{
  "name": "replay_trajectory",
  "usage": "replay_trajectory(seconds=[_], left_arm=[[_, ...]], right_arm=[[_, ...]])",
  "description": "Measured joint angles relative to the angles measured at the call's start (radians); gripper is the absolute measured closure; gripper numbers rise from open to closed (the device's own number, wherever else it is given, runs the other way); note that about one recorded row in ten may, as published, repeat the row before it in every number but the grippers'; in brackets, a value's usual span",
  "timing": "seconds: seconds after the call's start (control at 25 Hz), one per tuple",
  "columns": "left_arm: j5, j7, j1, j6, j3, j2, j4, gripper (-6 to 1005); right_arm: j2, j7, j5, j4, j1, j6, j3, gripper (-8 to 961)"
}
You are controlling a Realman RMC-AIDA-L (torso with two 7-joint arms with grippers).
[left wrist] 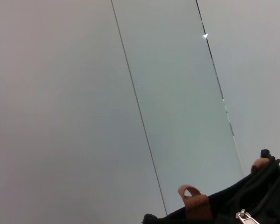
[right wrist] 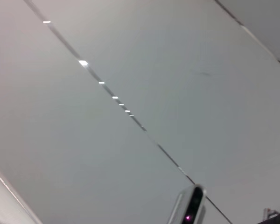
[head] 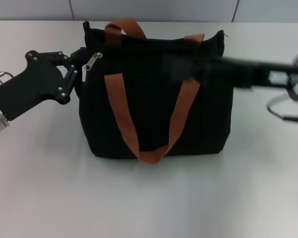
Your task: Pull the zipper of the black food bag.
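left gripper (head: 81, 63) at bag (head: 154, 99) left top corner, beside zipper (head: 93, 60); closed, grip on the fabric unclear. right gripper (head: 188, 67) blurred across bag, state unclear. risk: tiny tab slips, bag drags.

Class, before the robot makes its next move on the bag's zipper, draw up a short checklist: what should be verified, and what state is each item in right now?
1. Zipper in sight: ok, the silver pull tab hangs at the left end of the top edge of the black food bag.
2. Left pincer near the tab: ok, its tip lies just beside it in the head view.
3. Left pincer gripping the tab: no, the fingers are closed at the bag's top left corner; whether they grip the fabric, cannot tell.
4. Bag standing upright on the table: ok.
5. Right pincer position: it reaches across the bag's upper front, but is motion-blurred; grip cannot tell.
6. Orange strap handles clear of the tab: ok.
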Motion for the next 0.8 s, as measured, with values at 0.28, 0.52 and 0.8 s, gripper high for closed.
replay_trajectory(seconds=[0.28,0.52,0.8], left_arm=[[-0.006,0.025,0.003,0.011,0.000,-0.001,-0.018,973],[-0.009,0.038,-0.004,0.013,0.000,-0.002,-0.039,973],[-0.028,0.053,-0.006,0.031,0.001,-0.003,-0.042,975]], right_arm=[[-0.001,0.225,-0.005,-0.074,0.108,0.149,-0.078,126],[-0.007,0.334,-0.006,-0.128,0.154,0.275,-0.201,126],[-0.015,0.459,-0.063,-0.128,0.222,0.331,-0.231,126]])
